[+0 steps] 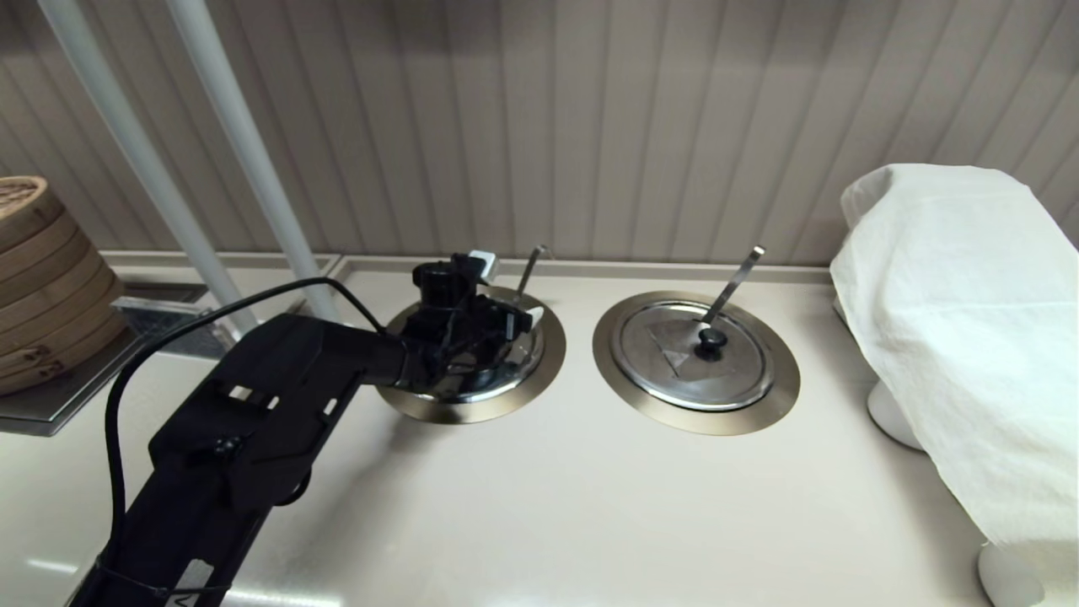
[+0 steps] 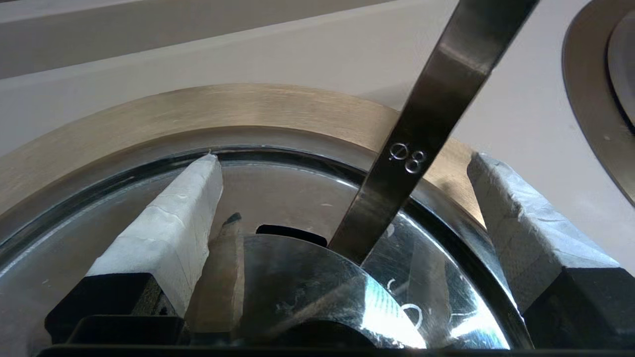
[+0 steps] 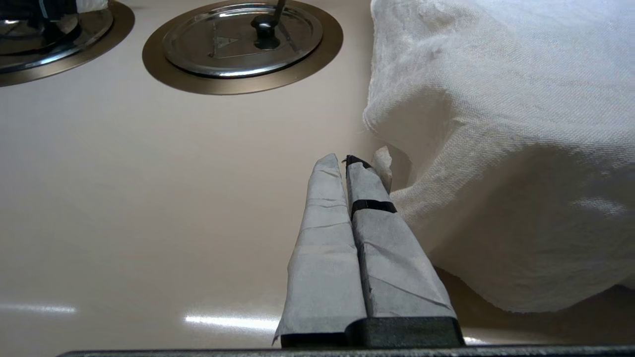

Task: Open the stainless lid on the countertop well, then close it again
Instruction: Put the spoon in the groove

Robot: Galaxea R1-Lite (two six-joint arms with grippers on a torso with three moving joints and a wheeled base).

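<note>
Head view: my left arm reaches across the table (image 1: 590, 506) to the left of two wells, and my left hand (image 1: 472, 324) sits low over the lid (image 1: 497, 375) there. The well (image 1: 539, 371) shows its bronze flange around the lid, with the hook-tipped ladle handle (image 1: 531, 268) rising at the far side. To the right lies the twin lid (image 1: 691, 354), untouched, beyond it a white cloth (image 1: 961, 337) draped over something.

From my left wrist, the fingers (image 2: 168, 233) are spread, straddling the lid's middle — nothing pinched yet, and the knob itself I can hardly make out. The handle (image 2: 421, 148) stands between the fingers. That is my worry: squeezing in could catch the handle with the knob, or lifting could drag the notch against it and tip the lid.

My right hand (image 3: 347, 168) is parked near the cloth, fingers pressed together.
</note>
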